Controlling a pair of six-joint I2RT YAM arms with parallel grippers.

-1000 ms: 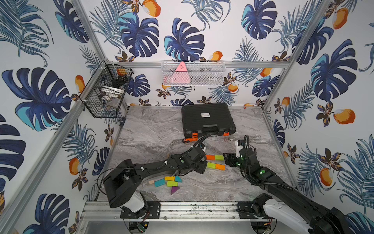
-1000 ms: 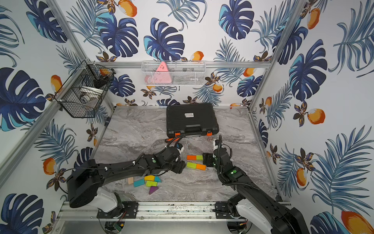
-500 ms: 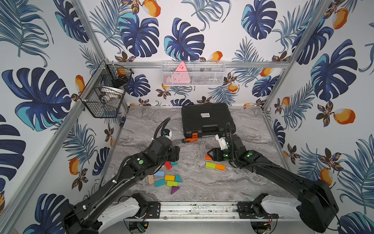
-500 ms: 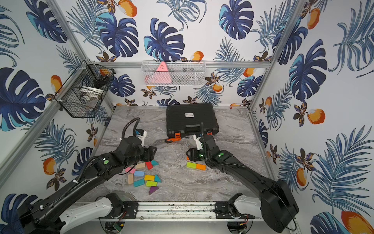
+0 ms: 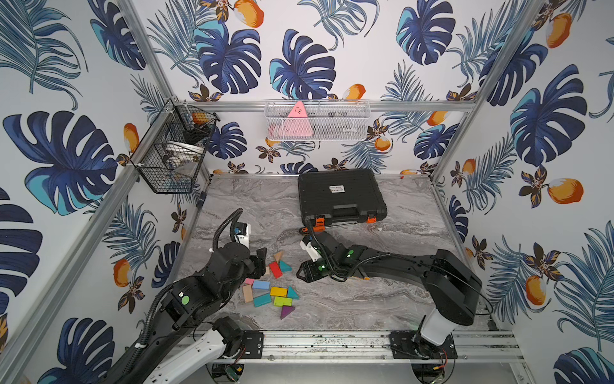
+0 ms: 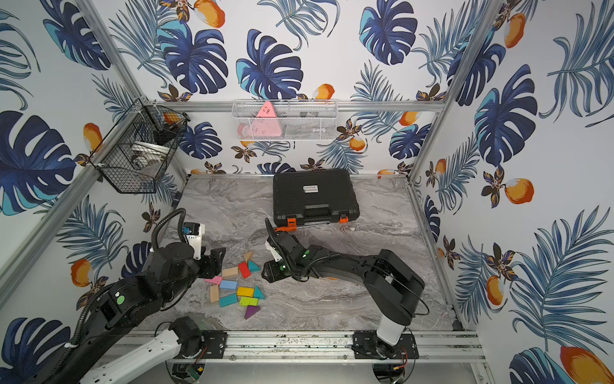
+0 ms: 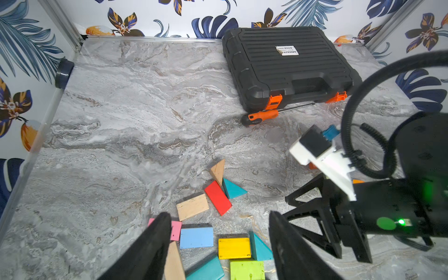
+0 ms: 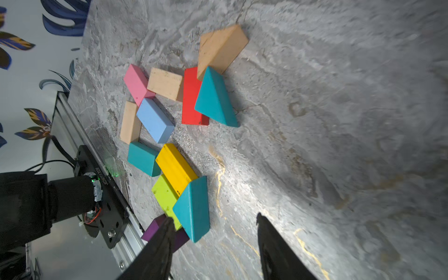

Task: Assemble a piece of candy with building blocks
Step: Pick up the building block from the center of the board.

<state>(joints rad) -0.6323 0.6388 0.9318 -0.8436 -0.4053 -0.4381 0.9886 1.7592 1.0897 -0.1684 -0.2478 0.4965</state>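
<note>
Several loose building blocks lie in a cluster at the front left of the marble table, among them a red block (image 5: 275, 269) (image 6: 244, 269) (image 7: 217, 197) (image 8: 192, 97), a yellow block (image 5: 278, 292) (image 7: 234, 248) (image 8: 175, 168) and a purple triangle (image 5: 286, 311) (image 6: 251, 311). My left gripper (image 5: 262, 262) (image 6: 217, 262) (image 7: 219, 214) hovers at the cluster's left edge, open and empty. My right gripper (image 5: 304, 274) (image 6: 267, 271) (image 8: 213, 217) sits low just right of the cluster, open and empty, beside a teal triangle (image 8: 192, 207). An orange block edge (image 7: 357, 181) peeks from behind the right arm.
A shut black tool case (image 5: 342, 196) (image 7: 288, 65) lies at the back, with an orange-handled screwdriver (image 6: 285, 228) (image 7: 263, 116) in front of it. A black wire basket (image 5: 172, 156) and a white mesh basket (image 5: 317, 121) hang on the walls. A metal rail (image 5: 325, 342) runs along the front edge.
The left arm drew back from the table's middle to the cluster's left side. The right gripper swung left from the placed blocks toward the cluster, and its jaws narrowed.
</note>
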